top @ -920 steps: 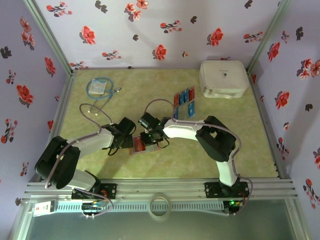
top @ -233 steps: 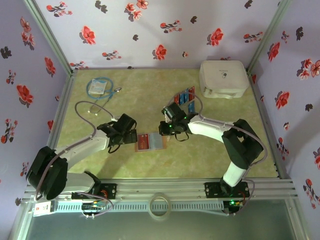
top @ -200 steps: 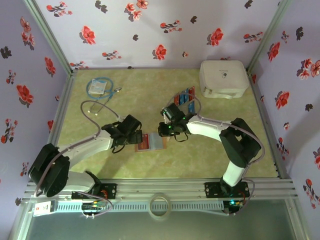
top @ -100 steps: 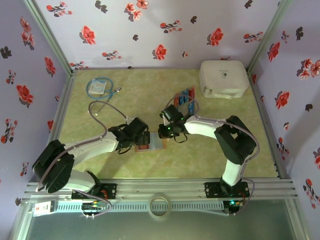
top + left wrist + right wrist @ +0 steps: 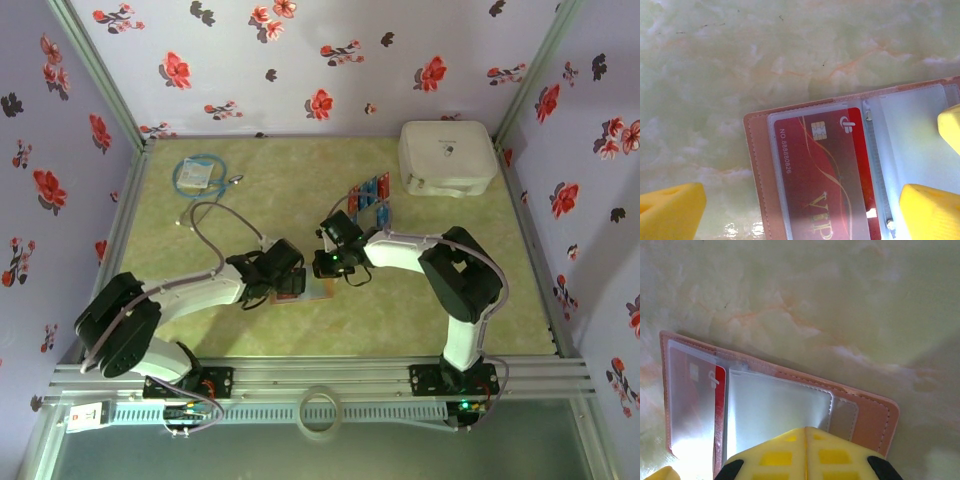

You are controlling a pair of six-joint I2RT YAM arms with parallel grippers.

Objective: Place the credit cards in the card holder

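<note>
Left wrist: stitched card holder (image 5: 759, 170) sleeves glossy card (image 5: 825, 190) (red).

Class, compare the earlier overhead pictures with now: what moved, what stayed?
The left gripper slid right, open, over the card holder. The right gripper drew back towards the loose cards, then returned, shut, to the holder's right side. Loose cards, white box and blue cable stayed put.

Stitched leather-like card holder (image 5: 875, 417), matt reddish-brown, with glossy clear plastic pockets (image 5: 775, 415) over a shiny red card (image 5: 825, 185). The table (image 5: 740, 60) looks smooth, marbled, faintly glossy.
</note>
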